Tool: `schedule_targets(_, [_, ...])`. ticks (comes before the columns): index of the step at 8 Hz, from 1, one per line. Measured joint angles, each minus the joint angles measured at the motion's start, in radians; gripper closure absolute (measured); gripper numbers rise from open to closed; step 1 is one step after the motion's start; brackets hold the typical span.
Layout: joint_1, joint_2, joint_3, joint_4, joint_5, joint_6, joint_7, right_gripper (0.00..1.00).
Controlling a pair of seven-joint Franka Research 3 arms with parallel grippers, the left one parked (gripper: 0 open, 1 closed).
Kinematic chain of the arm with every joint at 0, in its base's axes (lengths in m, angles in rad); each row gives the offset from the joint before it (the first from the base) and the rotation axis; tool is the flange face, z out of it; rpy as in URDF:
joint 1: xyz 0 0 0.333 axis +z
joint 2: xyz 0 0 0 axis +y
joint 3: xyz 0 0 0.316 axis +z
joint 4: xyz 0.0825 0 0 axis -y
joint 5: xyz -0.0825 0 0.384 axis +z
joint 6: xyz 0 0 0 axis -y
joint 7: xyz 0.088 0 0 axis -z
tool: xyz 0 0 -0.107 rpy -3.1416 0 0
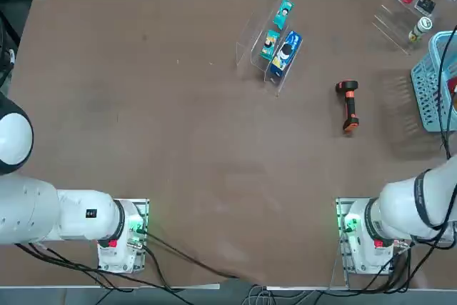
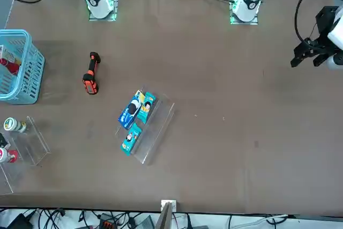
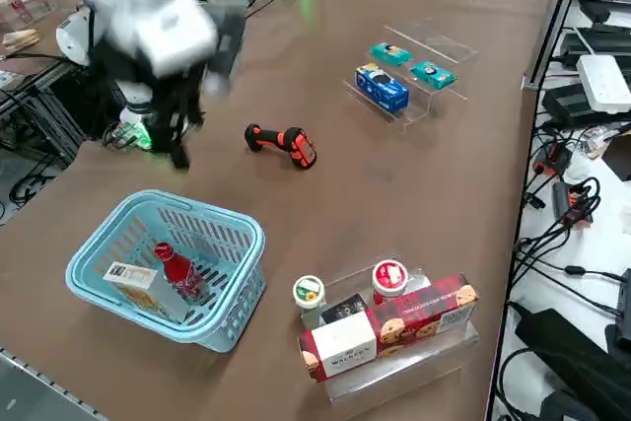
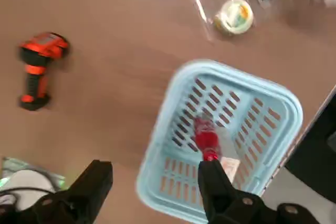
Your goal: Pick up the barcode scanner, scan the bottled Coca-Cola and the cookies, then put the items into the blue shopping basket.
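Right end effector: fingers apart, near 1 basket with 1 bottle, 1 box.

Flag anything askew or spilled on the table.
Nothing looks spilled or damaged. Slightly untidy: inside the light blue lattice-walled plastic basket, the red-capped cola bottle lies tipped beside the white cardboard box rather than upright.

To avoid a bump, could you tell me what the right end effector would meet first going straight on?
The right end effector, above the table, would probably meet the blue basket's side rim first, though depth is unclear.
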Motion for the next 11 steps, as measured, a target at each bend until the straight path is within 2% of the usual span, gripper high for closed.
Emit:
schedule_targets(2, [0.107,-0.071,0.008,0.048,0.001,-0.085,0.114,0.00])
schedule_targets(3, [0.135,-0.109,0.040,0.051,0.002,-0.117,0.194,0.00])
schedule_targets(6, [0.143,-0.206,0.240,0.051,-0.001,-0.173,0.525,0.00])
schedule_targets(7, [0.144,-0.225,0.290,0.050,-0.003,-0.191,0.626,0.00])
schedule_targets(8, [0.145,-0.233,0.325,0.049,-0.010,-0.197,0.707,0.00])
schedule_targets(11, [0.149,-0.238,0.397,0.048,-0.037,-0.195,0.900,0.00])
